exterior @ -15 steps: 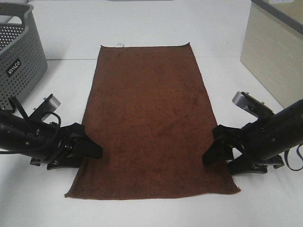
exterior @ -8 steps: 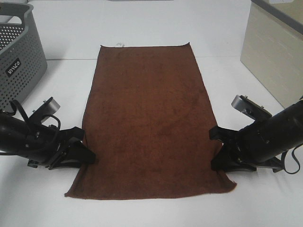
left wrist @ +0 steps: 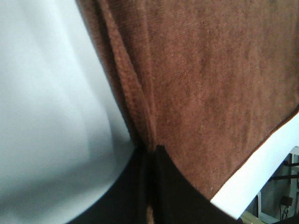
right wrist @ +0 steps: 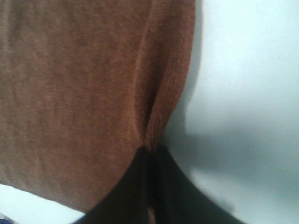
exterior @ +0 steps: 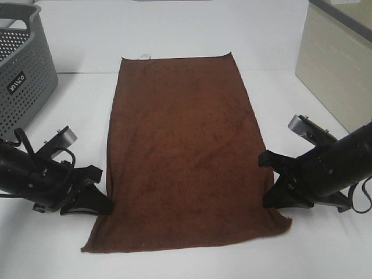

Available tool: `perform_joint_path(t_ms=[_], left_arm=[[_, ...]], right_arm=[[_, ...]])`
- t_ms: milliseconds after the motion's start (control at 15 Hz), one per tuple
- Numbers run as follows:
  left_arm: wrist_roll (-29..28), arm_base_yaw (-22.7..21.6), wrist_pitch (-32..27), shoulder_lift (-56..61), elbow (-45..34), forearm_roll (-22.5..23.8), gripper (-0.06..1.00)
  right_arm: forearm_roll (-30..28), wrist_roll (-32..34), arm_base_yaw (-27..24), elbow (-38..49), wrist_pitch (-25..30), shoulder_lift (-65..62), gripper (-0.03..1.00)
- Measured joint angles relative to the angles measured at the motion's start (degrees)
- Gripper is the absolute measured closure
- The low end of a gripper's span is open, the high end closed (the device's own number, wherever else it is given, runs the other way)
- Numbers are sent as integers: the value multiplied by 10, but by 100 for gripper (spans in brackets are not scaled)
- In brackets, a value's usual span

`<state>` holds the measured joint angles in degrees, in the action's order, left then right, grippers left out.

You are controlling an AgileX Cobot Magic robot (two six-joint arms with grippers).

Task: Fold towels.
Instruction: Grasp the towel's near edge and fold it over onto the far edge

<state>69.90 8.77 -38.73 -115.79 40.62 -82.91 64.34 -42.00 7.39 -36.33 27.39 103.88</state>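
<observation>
1. Nearest me, the front short edge of the towel (exterior: 183, 151) lies flat on the white desk (exterior: 325, 256), its corners flaring out a little.
2. Just behind the corners, the left fingers (exterior: 93, 200) are pressed together on the towel's left hem, with the cloth pinched into a ridge between them.
3. Opposite, the right fingers (exterior: 279, 186) are likewise clamped on the right hem.
4. The dark reddish-brown towel stretches away between both arms, spread flat lengthwise.
5. A small white tag (exterior: 145, 56) sits at its far edge.
6. Farther off, a grey perforated basket (exterior: 23, 75) stands on the left and a beige box (exterior: 337, 64) on the right.
</observation>
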Motion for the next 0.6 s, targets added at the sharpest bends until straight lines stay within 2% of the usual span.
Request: perform_joint_path(t_ms=[200, 333, 600], left_arm=[[-42, 0, -10, 34, -5, 62, 94], [-73, 0, -10, 97, -42, 91, 94], [-89, 0, -10, 165, -140, 103, 94]], right_arm=[[-19, 25, 0, 26, 21, -55, 97], [-41, 44, 0, 64, 25, -91, 97], [-50, 52, 1, 129, 60, -132, 97]])
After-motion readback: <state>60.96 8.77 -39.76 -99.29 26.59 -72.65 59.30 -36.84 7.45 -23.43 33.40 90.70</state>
